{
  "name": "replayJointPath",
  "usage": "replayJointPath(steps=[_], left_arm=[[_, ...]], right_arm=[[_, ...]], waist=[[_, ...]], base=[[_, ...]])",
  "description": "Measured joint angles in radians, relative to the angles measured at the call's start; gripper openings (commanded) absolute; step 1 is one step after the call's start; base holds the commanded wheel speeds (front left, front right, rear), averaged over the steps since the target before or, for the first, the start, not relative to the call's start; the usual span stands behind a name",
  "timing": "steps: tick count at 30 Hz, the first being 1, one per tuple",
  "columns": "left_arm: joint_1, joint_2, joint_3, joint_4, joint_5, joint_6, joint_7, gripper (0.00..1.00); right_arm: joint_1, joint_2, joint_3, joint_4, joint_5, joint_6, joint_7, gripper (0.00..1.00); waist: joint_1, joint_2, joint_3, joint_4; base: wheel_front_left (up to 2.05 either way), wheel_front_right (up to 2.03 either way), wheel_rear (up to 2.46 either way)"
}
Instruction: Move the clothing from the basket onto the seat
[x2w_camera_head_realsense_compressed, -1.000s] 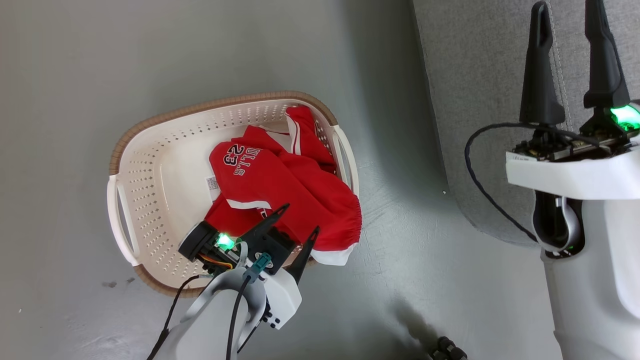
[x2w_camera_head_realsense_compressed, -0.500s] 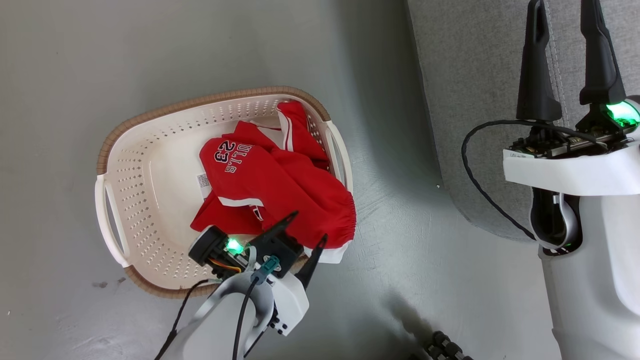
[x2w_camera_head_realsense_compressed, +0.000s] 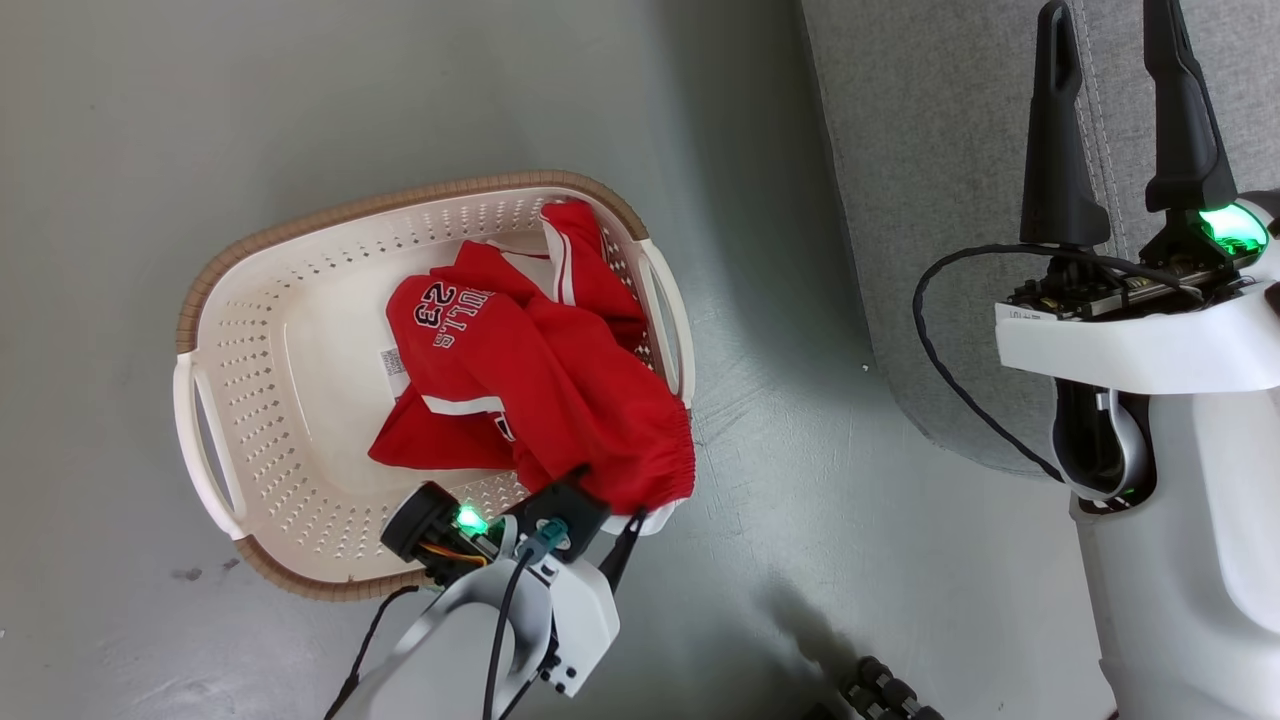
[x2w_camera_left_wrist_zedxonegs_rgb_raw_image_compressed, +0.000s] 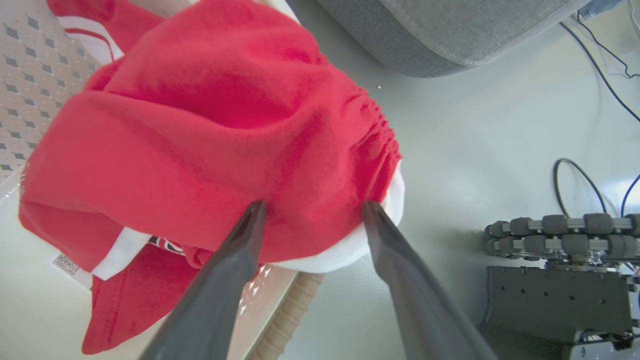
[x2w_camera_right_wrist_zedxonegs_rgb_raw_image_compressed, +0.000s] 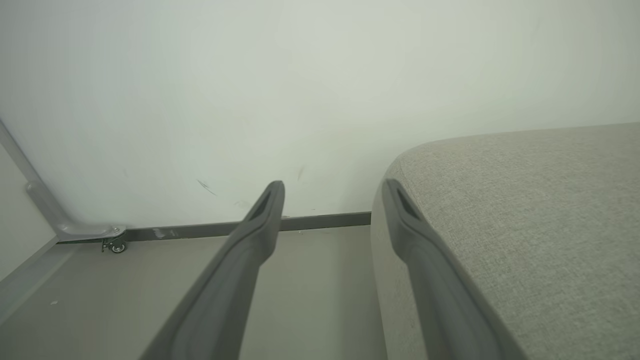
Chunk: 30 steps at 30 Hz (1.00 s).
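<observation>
Two dark fingers (x2w_camera_left_wrist_zedxonegs_rgb_raw_image_compressed: 222, 270) of the left jaws stand parted, their tips pressed against a bunched fold of the red clothing (x2w_camera_left_wrist_zedxonegs_rgb_raw_image_compressed: 210, 140); nothing is clamped yet. Between the tips lie the gathered elastic edge and a white hem (x2w_camera_left_wrist_zedxonegs_rgb_raw_image_compressed: 330, 252), draped over the brown rim (x2w_camera_left_wrist_zedxonegs_rgb_raw_image_compressed: 292, 310) of the basket (x2w_camera_head_realsense_compressed: 262, 400) just beneath the jaws. Beyond the tips, the rest of the clothing spreads back into the basket, a white-striped piece (x2w_camera_head_realsense_compressed: 572, 262) farthest from the jaws. We judge the step in hand to be the first grasp. To do it well, we would push the tips a little deeper so that a thick fold, not only the hem, sits between them, then close fully and lift straight up before swinging, lest the fabric snag on the rim and drag the basket. Well apart from the left jaws, to their right across the floor (x2w_camera_head_realsense_compressed: 780, 420), lies the seat (x2w_camera_head_realsense_compressed: 930, 200); no clothing lies on the part we see. The right jaws hang open and empty by its edge.
</observation>
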Motion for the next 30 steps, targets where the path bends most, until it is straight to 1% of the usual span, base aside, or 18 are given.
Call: replayJointPath(steps=[3,8,9,10,11,13,14,15,16,20,30], left_arm=[[-0.015,0.000,0.004,0.011,-0.007,0.001,0.004,1.00],[-0.051,0.000,0.016,0.021,-0.007,0.036,0.009,1.00],[-0.056,0.000,0.016,0.024,-0.008,0.037,0.009,1.00],[-0.059,0.000,0.016,0.025,-0.008,0.038,0.009,0.93],[-0.060,0.000,0.016,0.026,-0.010,0.039,0.009,0.82],[-0.060,0.000,0.015,0.030,-0.021,0.045,0.009,0.48],[-0.061,0.000,0.015,0.033,-0.025,0.045,0.009,0.39],[-0.063,0.000,0.015,0.036,-0.025,0.046,0.009,0.23],[-0.065,0.000,0.014,0.037,-0.026,0.049,0.009,0.00],[-0.078,0.000,0.011,0.041,-0.036,0.054,0.007,0.00],[-0.120,-0.001,0.036,0.058,-0.043,0.087,-0.033,0.00]], right_arm=[[0.000,0.000,-0.003,0.000,0.000,0.000,0.000,1.00],[0.000,0.000,-0.011,0.000,0.000,0.000,0.000,1.00],[0.000,0.000,-0.011,0.000,0.000,0.000,0.000,1.00],[0.000,0.000,-0.011,-0.001,0.001,0.000,0.000,1.00],[0.000,0.000,-0.011,-0.001,0.002,0.000,0.000,1.00],[0.000,0.000,-0.011,-0.002,0.006,0.000,0.000,1.00],[0.000,0.000,-0.011,-0.002,0.009,0.000,0.000,1.00],[-0.001,0.000,-0.011,-0.003,0.010,0.000,0.000,1.00],[-0.001,0.000,-0.011,-0.003,0.010,0.000,0.000,1.00],[-0.018,0.000,-0.020,-0.003,0.010,0.000,0.000,1.00],[-0.019,0.000,-0.030,-0.003,0.010,0.000,0.000,1.00]], waist=[[0.0000,0.0000,0.004,-0.004],[0.0000,0.0000,0.015,-0.010],[0.0000,0.0000,0.017,-0.011],[0.0000,0.0000,0.019,-0.013],[0.0000,0.0000,0.021,-0.014],[0.0000,0.0000,0.026,-0.016],[0.0000,0.0000,0.028,-0.017],[0.0000,0.0000,0.029,-0.018],[0.0000,0.0000,0.031,-0.019],[0.0000,0.0000,0.033,-0.020],[0.0000,0.0000,0.021,-0.011]], base=[[0.00,0.00,0.00],[0.00,0.00,0.00],[0.00,0.00,0.00],[0.00,0.00,0.00],[0.00,0.00,0.00],[0.00,0.00,0.00],[0.00,0.00,0.00],[0.00,0.00,0.00],[0.00,0.00,0.00],[0.00,0.00,0.00],[0.00,0.00,0.00]])
